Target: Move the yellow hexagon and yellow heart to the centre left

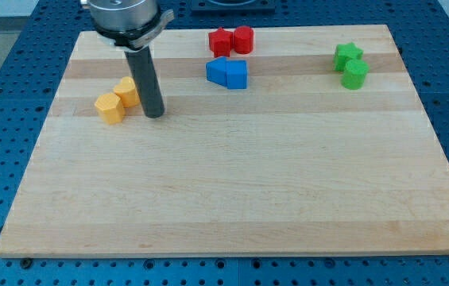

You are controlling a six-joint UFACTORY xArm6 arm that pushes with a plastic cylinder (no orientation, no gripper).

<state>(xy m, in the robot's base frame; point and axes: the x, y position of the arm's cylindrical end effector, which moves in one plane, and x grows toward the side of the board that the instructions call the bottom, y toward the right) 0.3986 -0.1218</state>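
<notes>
**One raised view over the board**

A single camera looks down at a slant across the pale wooden board (232,183) from its near long edge, near enough that the board fills most of the frame, blue perforated table (1,143) bordering it.

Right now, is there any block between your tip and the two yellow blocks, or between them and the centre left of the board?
Nothing visible stands in the way. My tip is just to the right of the yellow blocks, close against the farther one. The red blocks, blue blocks and green blocks all lie farther to the view's right, off the path.
</notes>
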